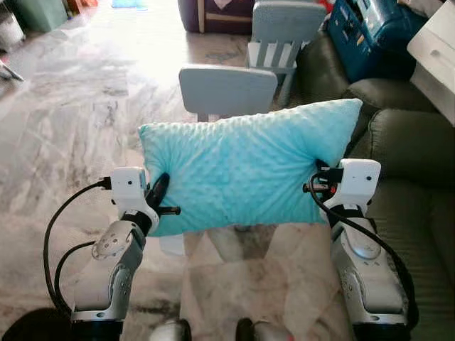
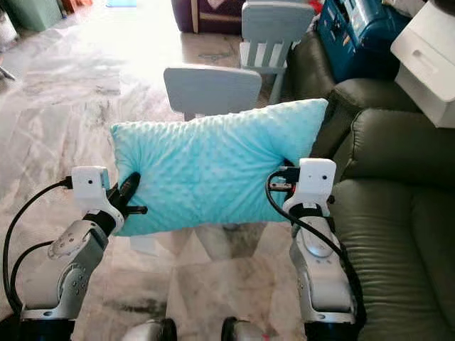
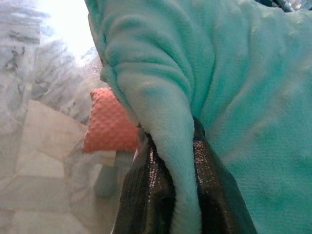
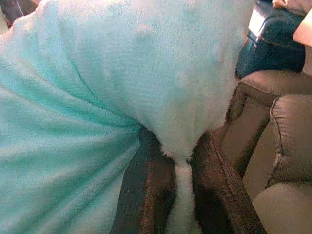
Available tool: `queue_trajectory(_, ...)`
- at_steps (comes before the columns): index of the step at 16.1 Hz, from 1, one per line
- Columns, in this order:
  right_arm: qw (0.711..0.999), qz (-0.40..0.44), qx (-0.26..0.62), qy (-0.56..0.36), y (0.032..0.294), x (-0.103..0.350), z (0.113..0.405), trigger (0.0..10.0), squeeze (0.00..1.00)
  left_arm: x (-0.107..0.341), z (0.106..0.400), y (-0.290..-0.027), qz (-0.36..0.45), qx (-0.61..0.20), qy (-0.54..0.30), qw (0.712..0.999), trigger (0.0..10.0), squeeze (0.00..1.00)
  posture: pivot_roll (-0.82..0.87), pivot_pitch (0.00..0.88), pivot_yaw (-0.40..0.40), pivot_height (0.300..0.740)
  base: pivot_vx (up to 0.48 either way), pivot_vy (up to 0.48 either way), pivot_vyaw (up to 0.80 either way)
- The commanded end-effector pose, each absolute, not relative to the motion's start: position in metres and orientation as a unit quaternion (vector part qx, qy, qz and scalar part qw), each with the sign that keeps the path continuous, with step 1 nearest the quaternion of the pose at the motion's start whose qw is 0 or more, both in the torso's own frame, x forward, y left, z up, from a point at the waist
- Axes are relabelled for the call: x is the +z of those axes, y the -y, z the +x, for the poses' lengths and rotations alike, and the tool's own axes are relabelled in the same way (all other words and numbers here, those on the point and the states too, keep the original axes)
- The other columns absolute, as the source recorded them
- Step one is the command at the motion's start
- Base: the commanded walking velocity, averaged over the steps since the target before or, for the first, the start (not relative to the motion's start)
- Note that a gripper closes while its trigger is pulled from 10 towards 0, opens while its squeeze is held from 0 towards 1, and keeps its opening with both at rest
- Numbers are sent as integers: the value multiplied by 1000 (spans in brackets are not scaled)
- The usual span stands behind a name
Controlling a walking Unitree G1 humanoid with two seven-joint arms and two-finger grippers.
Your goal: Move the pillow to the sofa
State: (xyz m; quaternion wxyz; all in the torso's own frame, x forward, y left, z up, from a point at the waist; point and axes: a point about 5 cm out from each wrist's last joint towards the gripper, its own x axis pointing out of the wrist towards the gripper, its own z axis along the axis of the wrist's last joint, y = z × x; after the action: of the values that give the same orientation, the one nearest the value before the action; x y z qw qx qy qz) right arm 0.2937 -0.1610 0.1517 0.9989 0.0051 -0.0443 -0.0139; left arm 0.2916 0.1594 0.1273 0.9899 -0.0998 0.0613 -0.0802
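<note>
A robot holds a teal pillow in the air by both ends, with a dark sofa close on its right.

From left to right: the left gripper [image 1: 162, 197] is clamped on a fold at the pillow's left edge, its black fingers [image 3: 146, 190] squeezing the fabric between them. The pillow [image 1: 245, 170] hangs stretched between the two arms, long axis running side to side, clear of the marble floor [image 1: 64, 142] (a small grey chair [image 1: 227, 89] stands just behind it). The right gripper [image 1: 321, 186] is likewise closed on the pillow's right edge. The sofa [image 1: 419, 192] lies to the right, nearer the right arm, so the carry probably needs a turn or swing rightward before release.
</note>
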Motion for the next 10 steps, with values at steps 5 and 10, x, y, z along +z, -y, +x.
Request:
queue_trajectory(5, 999, 4, -20, 47, 164, 155, 293, 10000, 0, 127, 290, -158, -104, -80, -64, 989, 10000, 0, -43, 163, -61, 740, -342, 0, 0)
queue_trajectory(10, 999, 5, -21, 47, 163, 154, 293, 10000, 0, 126, 290, -158, -104, -80, -65, 989, 10000, 0, -44, 163, -59, 740, -344, 0, 0)
